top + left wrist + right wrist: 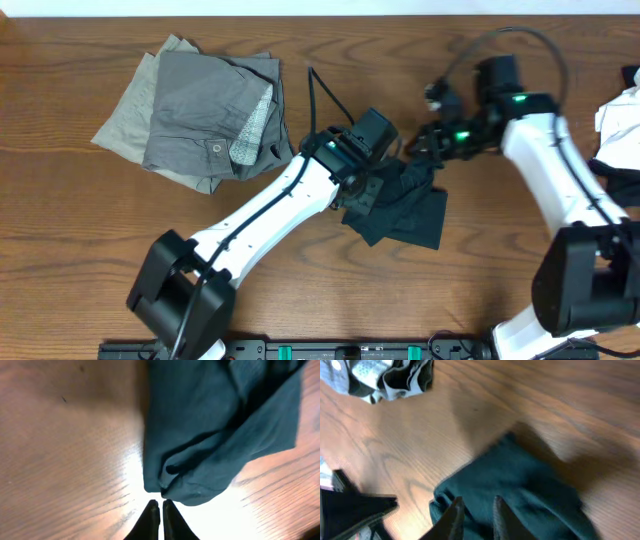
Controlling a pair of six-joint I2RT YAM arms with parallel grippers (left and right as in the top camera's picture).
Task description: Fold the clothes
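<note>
Left end effector (pixel 161 516), nearest my lens, is pinched closed on nothing just short of the dark garment (pixel 410 215) at the middle of the counter (pixel 90 250), while my right end effector (pixel 476 517) sits over it, fingers narrowly apart, grip unclear to me.

dark garment (pixel 410 215) crumpled mid-table, grey piece (pixel 200 110) folded atop khaki piece (pixel 125 120)

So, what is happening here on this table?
The robot is handling a dark garment crumpled in the middle. The left end effector is shut at its edge. The right end effector is above the fabric, jaws slightly apart; any grip is unclear. A folded grey garment lies on a khaki garment to the left.
</note>
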